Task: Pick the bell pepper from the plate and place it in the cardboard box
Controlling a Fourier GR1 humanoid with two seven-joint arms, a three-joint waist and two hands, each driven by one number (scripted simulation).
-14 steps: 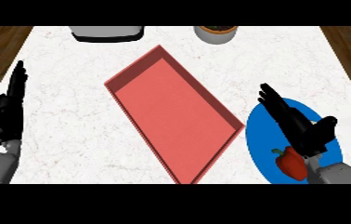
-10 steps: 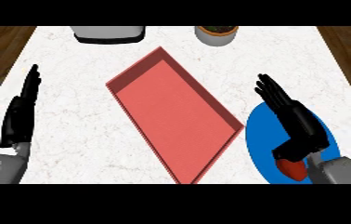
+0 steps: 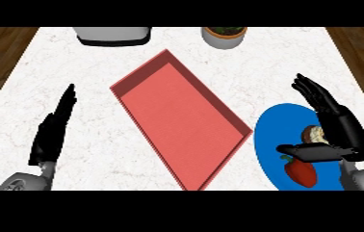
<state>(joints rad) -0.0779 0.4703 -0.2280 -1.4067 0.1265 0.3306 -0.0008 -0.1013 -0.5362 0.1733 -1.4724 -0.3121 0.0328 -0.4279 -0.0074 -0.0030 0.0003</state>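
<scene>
- The red bell pepper (image 3: 302, 172) lies on the blue plate (image 3: 274, 130) at the lower right of the counter (image 3: 85, 62). Its upper end, where a dark green stem pokes out, is partly covered by the thumb of the right hand (image 3: 334, 130).
- The right hand is above the plate with its fingers (image 3: 316, 94) straight and spread, pointing up and away; the thumb sticks out sideways over the pepper, and the hand is not closed on anything.
- A pale, rounded thing (image 3: 313, 134) sits on the plate just behind the thumb — mostly hidden by the hand, so what it is cannot be told.
- The plate is cut off at the bottom and its right part is covered by the right hand and forearm.
- The box (image 3: 181, 118) shows as a shallow red-pink rectangular tray with low walls, set diagonally in the middle of the counter, well apart from the pepper; its lower corner meets the bottom of the view.
- The left hand (image 3: 51, 132) is at the lower left, fingers straight and together, pointing up, resting apart from everything else.
- At the top edge, a grey and black appliance (image 3: 112, 35) and a grey pot with something dark green inside (image 3: 225, 36) are both cut off — only their near parts show.
- No brands, labels or writing can be read anywhere.
</scene>
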